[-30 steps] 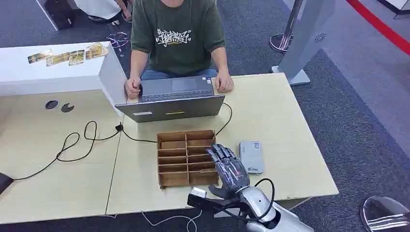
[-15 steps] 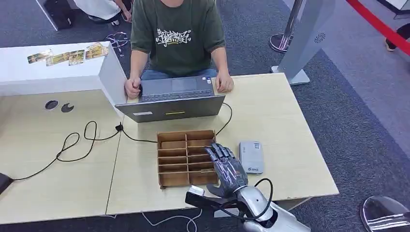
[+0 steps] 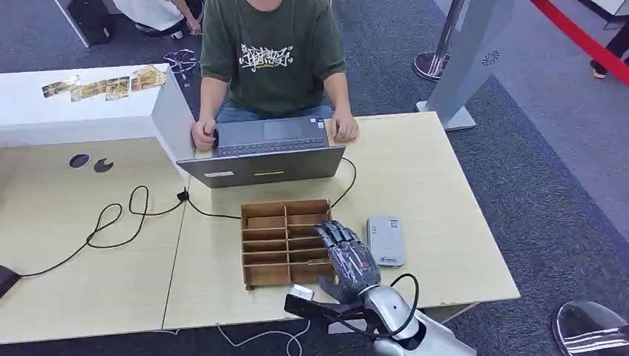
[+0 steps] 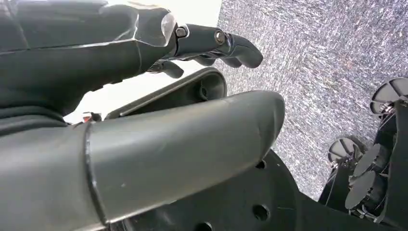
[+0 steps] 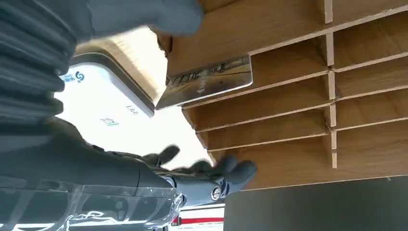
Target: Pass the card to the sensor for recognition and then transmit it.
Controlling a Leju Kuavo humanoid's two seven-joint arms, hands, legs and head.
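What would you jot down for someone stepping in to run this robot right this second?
Right hand: over the right side of the wooden slotted box, fingers apart, holding nothing; the card sticks out of a slot just ahead of it.
Left hand: hangs over the carpet, holding nothing.
Card reader: on the table, right of the box.
Done: nothing yet; card not gripped.
Left: grip card, present to reader, hand it on.

Place: exhibition or demo hall.
Floor: grey carpet (image 3: 519, 185), red barrier belt above it.
Barrier: stanchion base (image 3: 430, 65).
Station: pale wooden table (image 3: 415, 170), laptop (image 3: 263, 152), seated person (image 3: 271, 55).
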